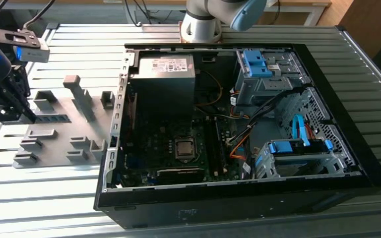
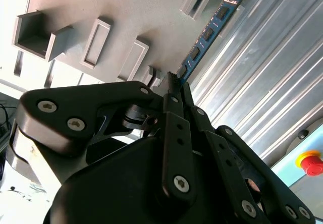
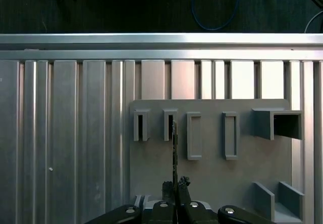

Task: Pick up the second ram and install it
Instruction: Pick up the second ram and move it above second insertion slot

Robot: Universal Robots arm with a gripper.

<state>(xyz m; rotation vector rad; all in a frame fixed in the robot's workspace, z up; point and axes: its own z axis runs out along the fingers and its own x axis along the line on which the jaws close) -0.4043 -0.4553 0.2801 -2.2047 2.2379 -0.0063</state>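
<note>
The memory stick (image 2: 207, 32) is held near its middle by the gripper (image 2: 174, 80), whose jaws are closed flat on its two faces. In the first wrist view it is seen edge-on, reaching out from the jaws over the grey fixture (image 3: 212, 178). In the exterior view the gripper (image 1: 24, 115) and the stick (image 1: 53, 118) are found above the fixture (image 1: 65, 141) on the ribbed metal surface (image 1: 45, 198), at the exterior view's left. Whether the stick is fully clear of its holder cannot be told. The grasp is judged made. The installing is judged not yet done, since the stick is well apart from the open computer case (image 1: 243, 198) and its motherboard (image 1: 151, 144)
</note>
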